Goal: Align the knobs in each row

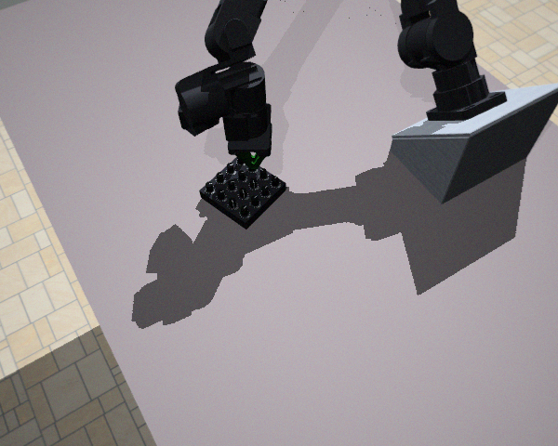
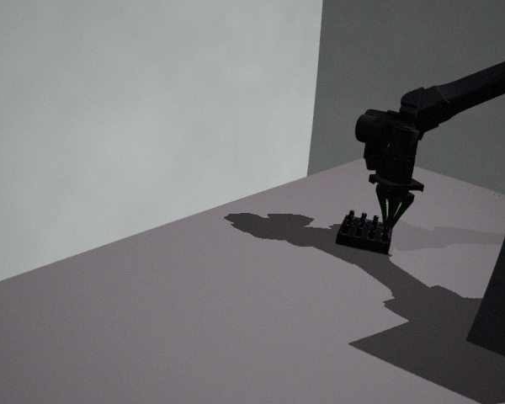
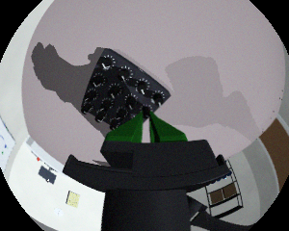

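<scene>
The black knob box (image 1: 267, 204) (image 2: 361, 244) (image 3: 117, 60) stands flat on the table, with its rows of upright black knobs and white rings of marks. My gripper (image 1: 253, 166) (image 2: 388, 225) (image 3: 145, 115) points down with green fingers. It is shut on a knob at one edge of the box, second from a corner along that edge. The fingers hide that knob's line. White lines show on several other knobs in the wrist view, but the printed names are too small to read. I cannot make out the socket, so I cannot tell which row is which.
The arm's base stands on a grey slanted pedestal (image 1: 426, 163) (image 2: 501, 300), to the right of the box in the top view. The arm reaches over the box from behind. The table (image 1: 341, 335) (image 2: 178, 326) carries the arm's dark shadow.
</scene>
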Motion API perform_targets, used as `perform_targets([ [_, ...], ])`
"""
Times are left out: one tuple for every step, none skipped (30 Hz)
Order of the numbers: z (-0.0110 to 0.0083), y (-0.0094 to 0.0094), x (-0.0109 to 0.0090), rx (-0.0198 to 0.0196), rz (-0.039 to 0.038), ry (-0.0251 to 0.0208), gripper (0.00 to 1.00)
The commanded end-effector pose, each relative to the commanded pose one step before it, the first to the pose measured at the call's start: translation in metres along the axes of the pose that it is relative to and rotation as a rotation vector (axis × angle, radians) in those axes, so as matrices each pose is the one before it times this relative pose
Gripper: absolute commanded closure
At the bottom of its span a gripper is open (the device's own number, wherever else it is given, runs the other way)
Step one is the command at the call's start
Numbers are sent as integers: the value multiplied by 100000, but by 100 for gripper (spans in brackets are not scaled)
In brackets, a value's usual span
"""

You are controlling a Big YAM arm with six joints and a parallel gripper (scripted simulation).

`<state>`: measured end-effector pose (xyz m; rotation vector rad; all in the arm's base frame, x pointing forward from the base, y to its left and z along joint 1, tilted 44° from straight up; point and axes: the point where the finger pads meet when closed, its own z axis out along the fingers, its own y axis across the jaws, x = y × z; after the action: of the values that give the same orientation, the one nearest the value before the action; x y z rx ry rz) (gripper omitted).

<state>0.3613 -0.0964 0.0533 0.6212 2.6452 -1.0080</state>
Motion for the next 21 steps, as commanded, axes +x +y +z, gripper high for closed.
perform_targets([
  [-63,132,-1000,792,15574,-1951,92],
  [1,-18,23,69,2408,83,92],
  [1,-6,6,23,2257,22,92],
  [1,-1,1,6,2264,1,92],
  [1,-1,1,6,2271,1,92],
  [1,-26,28,98,2282,99,92],
  [1,-11,10,41,2312,37,92],
  [1,-1,1,6,2305,1,92],
  [1,-1,1,6,2246,1,92],
  [1,-24,21,87,2079,74,92],
  [1,-13,11,49,2064,38,92],
  [0,0,0,0,0,0,92],
  [0,0,0,0,0,0,92],
  [1,-14,-13,73,2068,-80,92],
  [1,-1,1,5,1980,1,92],
  [1,-1,1,5,1907,1,92],
  [1,-1,1,5,1832,1,92],
  [1,-1,1,4,1754,1,92],
  [1,-1,1,5,1675,1,92],
  [1,-1,1,4,1594,1,92],
  [1,-1,0,4,1512,0,92],
])
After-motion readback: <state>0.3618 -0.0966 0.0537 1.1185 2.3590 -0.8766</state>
